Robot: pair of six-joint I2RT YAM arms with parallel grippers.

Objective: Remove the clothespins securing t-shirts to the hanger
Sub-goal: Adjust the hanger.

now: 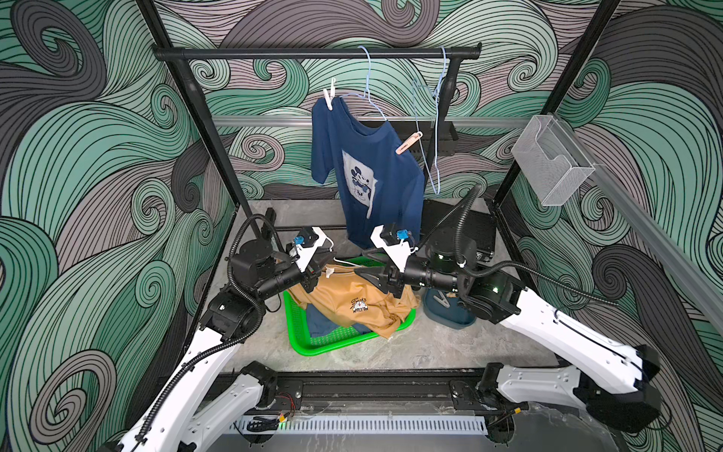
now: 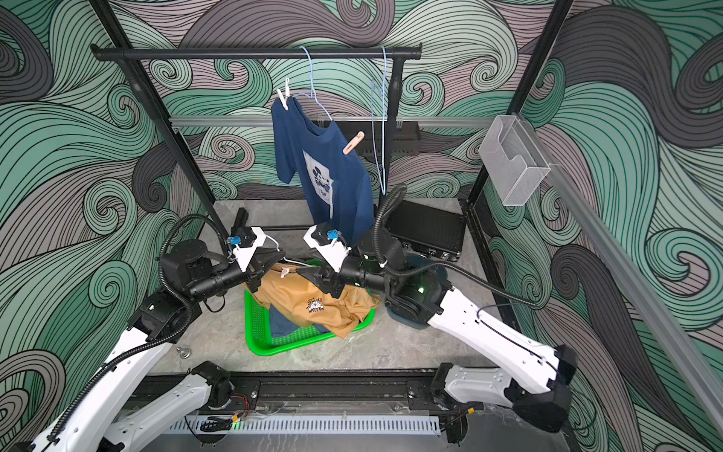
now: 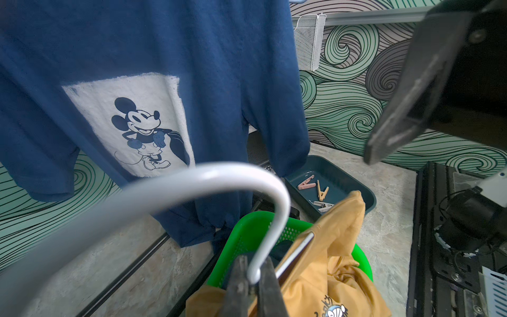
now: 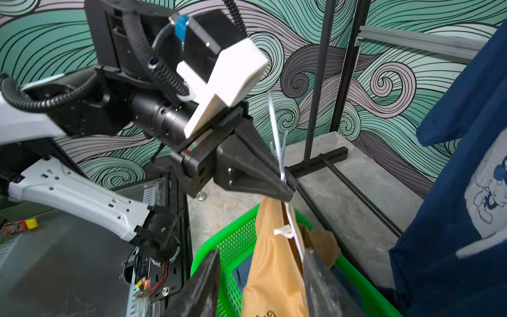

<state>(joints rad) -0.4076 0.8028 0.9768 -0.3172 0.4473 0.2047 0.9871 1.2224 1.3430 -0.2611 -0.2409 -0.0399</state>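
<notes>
Work looks two-thirds done: white clothespin (image 1: 330,94) and peach clothespin (image 1: 408,143) hold the navy tee (image 1: 367,168) behind the green basket (image 1: 313,344). Mustard tee (image 1: 352,301) lies unpegged in the basket. Left gripper (image 4: 286,186) clenches its white hanger (image 3: 208,175); right gripper (image 4: 260,263) straddles the cloth, jaws apart. Freed pegs (image 3: 307,183) lie in the tray (image 3: 340,173) beside the basket.

The navy t-shirt (image 3: 219,68) is matt cloth, its white print patch chalky and rough-edged. The mustard t-shirt (image 1: 336,291) is smoother cloth with a slight sheen. The hanger (image 3: 219,171) is glossy, smooth white-coated wire. The green basket (image 1: 309,346) is shiny perforated plastic, the tray (image 3: 343,175) satin plastic, the clothespins (image 3: 307,183) matt plastic. The table (image 1: 450,344) looks like dull grey stone. The rail (image 1: 313,53) is matt black metal.
</notes>
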